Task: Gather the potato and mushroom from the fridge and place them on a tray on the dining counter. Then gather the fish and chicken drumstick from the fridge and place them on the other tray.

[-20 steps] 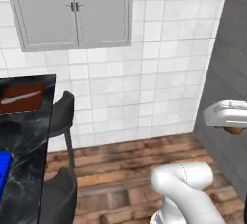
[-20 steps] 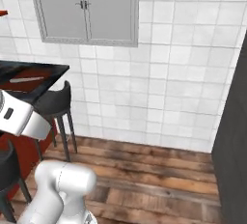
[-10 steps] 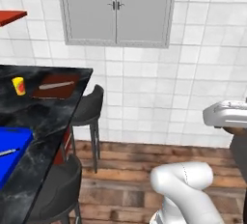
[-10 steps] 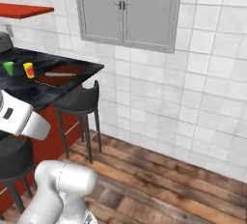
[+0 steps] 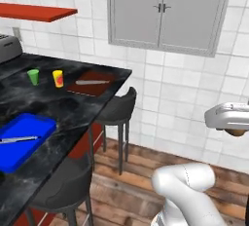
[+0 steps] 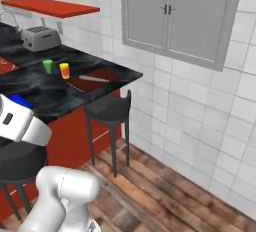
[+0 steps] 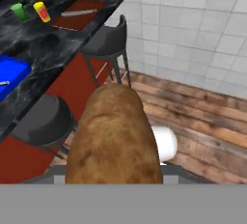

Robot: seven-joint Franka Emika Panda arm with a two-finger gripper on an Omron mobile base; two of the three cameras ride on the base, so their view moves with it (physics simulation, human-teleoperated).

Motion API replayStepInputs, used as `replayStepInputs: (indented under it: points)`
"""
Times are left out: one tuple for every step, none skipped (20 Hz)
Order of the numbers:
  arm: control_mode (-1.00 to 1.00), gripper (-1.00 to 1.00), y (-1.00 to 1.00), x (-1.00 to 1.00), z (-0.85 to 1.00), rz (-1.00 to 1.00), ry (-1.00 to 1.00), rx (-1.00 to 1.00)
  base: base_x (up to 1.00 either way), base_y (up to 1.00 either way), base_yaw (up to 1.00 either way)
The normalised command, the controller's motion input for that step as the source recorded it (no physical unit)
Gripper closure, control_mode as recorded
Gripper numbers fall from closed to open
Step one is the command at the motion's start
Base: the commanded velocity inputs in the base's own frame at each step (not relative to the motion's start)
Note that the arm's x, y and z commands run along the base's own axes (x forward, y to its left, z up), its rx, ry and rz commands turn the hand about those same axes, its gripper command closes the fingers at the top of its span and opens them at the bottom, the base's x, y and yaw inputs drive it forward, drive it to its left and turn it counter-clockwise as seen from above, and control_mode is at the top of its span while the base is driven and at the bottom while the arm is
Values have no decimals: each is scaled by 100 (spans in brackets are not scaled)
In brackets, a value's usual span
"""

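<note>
Arm bent up at lower right of left base frame; end effector (image 5: 233,122) at right edge, level, closed around potato (image 7: 113,138).

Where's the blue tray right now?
The tray lies on the dining counter at the left of the left base view, nearer the robot than the green cup and yellow cup, above a stool.

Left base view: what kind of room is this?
A kitchen with a dining bar: black marble dining counter with dark stools, toaster, and grey wall cabinet on white tile.
</note>
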Motion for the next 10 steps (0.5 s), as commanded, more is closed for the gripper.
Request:
replayStepInputs:
  points:
    - [100,100,0,0,0,0,0,0,50,-45,49]
    - [100,100,0,0,0,0,0,0,53,-45,48]
    - [100,100,0,0,0,0,0,0,55,-44,48]
    - [100,100,0,0,0,0,0,0,56,-44,48]
    - [100,100,0,0,0,0,0,0,59,-43,48]
    - [100,100,0,0,0,0,0,0,59,-43,48]
    - [100,100,0,0,0,0,0,0,59,-44,48]
    - [100,100,0,0,0,0,0,0,59,-44,48]
    - [100,100,0,0,0,0,0,0,59,-44,48]
    - [100,100,0,0,0,0,0,0,66,-42,48]
